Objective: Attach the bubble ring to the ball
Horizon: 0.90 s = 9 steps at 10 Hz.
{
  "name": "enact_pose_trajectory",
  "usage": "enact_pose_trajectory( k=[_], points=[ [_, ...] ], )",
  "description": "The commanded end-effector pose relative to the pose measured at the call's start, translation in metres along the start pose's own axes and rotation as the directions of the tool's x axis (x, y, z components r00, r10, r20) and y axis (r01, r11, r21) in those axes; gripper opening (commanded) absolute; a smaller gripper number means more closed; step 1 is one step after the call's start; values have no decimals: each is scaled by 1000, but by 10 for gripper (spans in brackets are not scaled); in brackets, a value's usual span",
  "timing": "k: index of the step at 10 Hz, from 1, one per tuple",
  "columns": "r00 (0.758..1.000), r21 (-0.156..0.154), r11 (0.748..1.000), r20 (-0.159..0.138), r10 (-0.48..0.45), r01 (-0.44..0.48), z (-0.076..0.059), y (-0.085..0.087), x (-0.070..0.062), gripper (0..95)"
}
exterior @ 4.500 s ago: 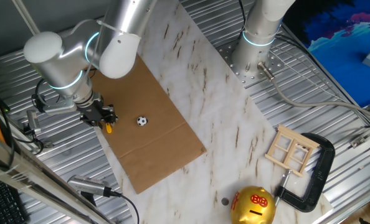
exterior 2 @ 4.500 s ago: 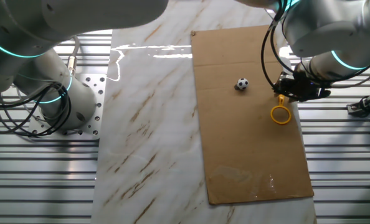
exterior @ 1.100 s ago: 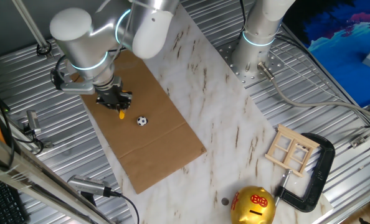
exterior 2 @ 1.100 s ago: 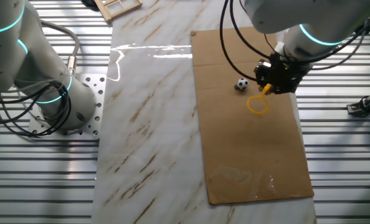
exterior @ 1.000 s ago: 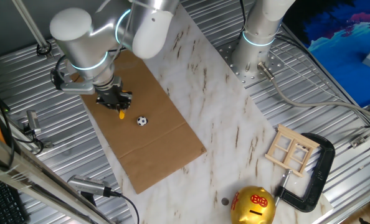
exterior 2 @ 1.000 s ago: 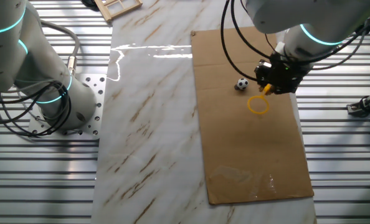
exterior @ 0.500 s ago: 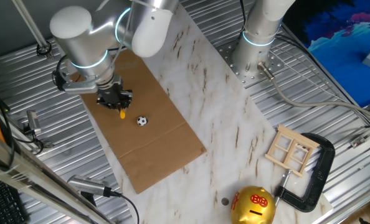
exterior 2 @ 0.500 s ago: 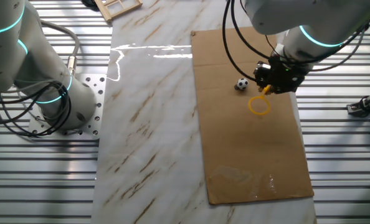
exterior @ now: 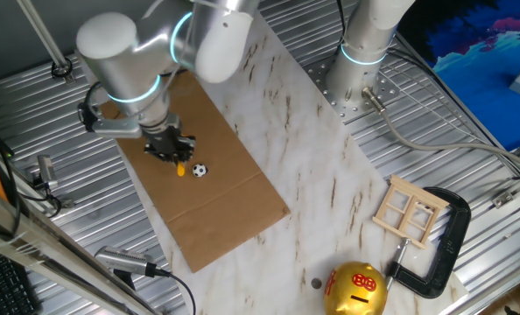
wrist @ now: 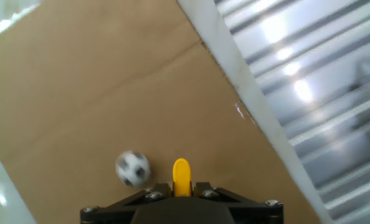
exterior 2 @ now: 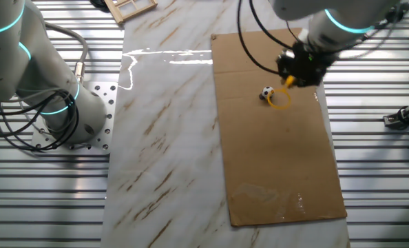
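In the hand view, the gripper fills the bottom edge, its black fingers closed on the handle of the bubble ring, which shows only as a short yellow tab. Just left of that tab lies the ball, slightly blurred, on the brown cardboard sheet. From the other fixed view, the ring's thin loop hangs below the gripper, its rim right beside the ball; whether they touch is unclear. Beyond the cardboard lies the marbled tabletop, with a small wooden window frame, a black C-clamp and a gold piggy bank near its far end.
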<state>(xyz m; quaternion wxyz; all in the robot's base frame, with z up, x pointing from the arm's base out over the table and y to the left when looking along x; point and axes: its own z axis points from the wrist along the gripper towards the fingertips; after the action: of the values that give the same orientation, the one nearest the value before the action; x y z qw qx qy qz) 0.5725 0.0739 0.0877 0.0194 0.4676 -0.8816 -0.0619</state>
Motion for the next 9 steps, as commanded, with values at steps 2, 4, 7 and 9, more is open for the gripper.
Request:
enact_pose_trajectory(
  k=[2,4,7,9],
  points=[
    [1000,2,1000,13,27,-27,16,25,-8,0],
    [999,6,1000,17,30,-30,19,30,-10,0],
    [1000,9,1000,15,27,-27,19,30,-10,0],
    [1000,10,1000,13,28,-28,19,30,-10,0]
  ],
)
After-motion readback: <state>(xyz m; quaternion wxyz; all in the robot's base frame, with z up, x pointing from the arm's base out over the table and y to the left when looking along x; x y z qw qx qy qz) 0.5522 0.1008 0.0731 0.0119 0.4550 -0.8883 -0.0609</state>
